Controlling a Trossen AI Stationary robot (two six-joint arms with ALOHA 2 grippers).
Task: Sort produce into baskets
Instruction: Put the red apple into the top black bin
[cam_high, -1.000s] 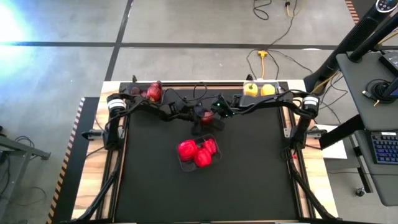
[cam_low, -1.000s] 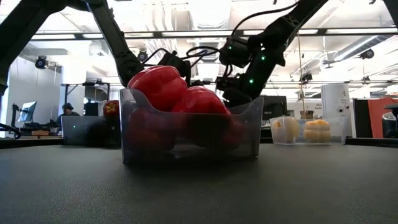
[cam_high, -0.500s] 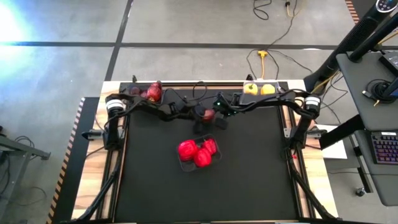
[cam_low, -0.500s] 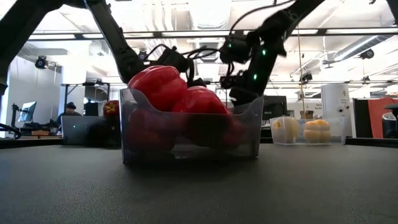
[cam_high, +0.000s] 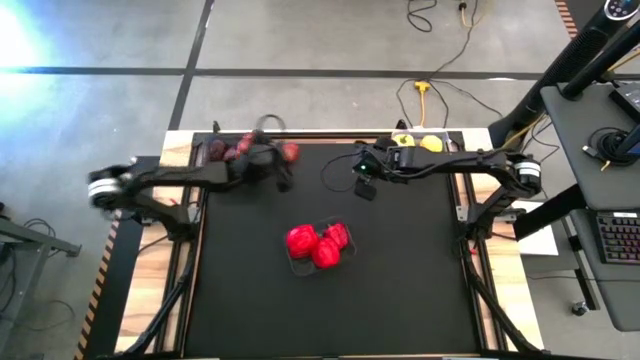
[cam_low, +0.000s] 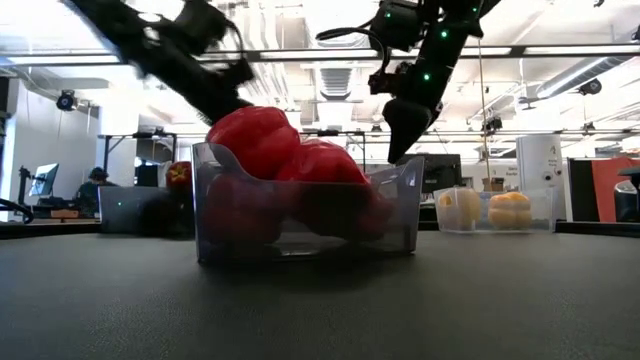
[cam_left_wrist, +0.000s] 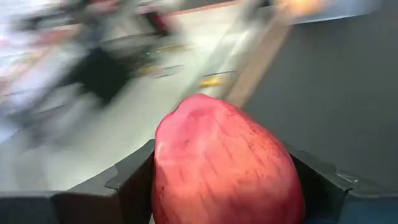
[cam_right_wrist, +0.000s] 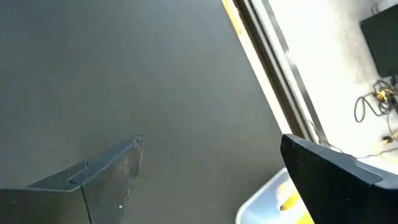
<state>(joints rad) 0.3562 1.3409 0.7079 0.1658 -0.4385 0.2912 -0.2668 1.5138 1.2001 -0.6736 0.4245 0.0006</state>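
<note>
The centre basket (cam_high: 320, 250) holds the red peppers (cam_high: 318, 244). The left gripper (cam_high: 283, 160) pinches 1 maroon fruit (cam_left_wrist: 227, 168) beside the far-left basket (cam_high: 225, 150). The right gripper (cam_high: 364, 187) hangs spread, empty. Yellow peppers (cam_high: 416, 143) are binned.

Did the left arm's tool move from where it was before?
Yes. The left tool, holding a maroon fruit, swung away from the middle basket toward the far-left basket.
</note>
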